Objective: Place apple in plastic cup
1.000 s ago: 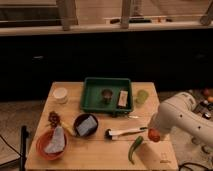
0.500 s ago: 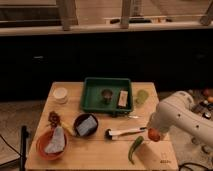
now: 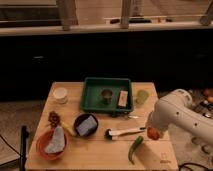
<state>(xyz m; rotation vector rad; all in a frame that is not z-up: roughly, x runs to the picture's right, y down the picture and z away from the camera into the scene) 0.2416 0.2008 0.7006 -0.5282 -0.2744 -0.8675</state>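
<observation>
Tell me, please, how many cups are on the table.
3: white cup rear-left, metal cup in the green tray, plastic cup right of it. Gripper front-right, at the apple.

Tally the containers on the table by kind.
Cups: 3 (white cup, metal cup, plastic cup)
Bowls: 2 (dark bowl, orange bowl)
Trays: 1 (green tray)
Total: 6
The gripper sits at the apple, near the table's right edge.

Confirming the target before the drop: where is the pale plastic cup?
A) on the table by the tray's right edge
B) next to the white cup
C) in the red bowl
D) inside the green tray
A: the plastic cup stands on the table beside the tray; the gripper is at the apple, nearer the front edge.
</observation>
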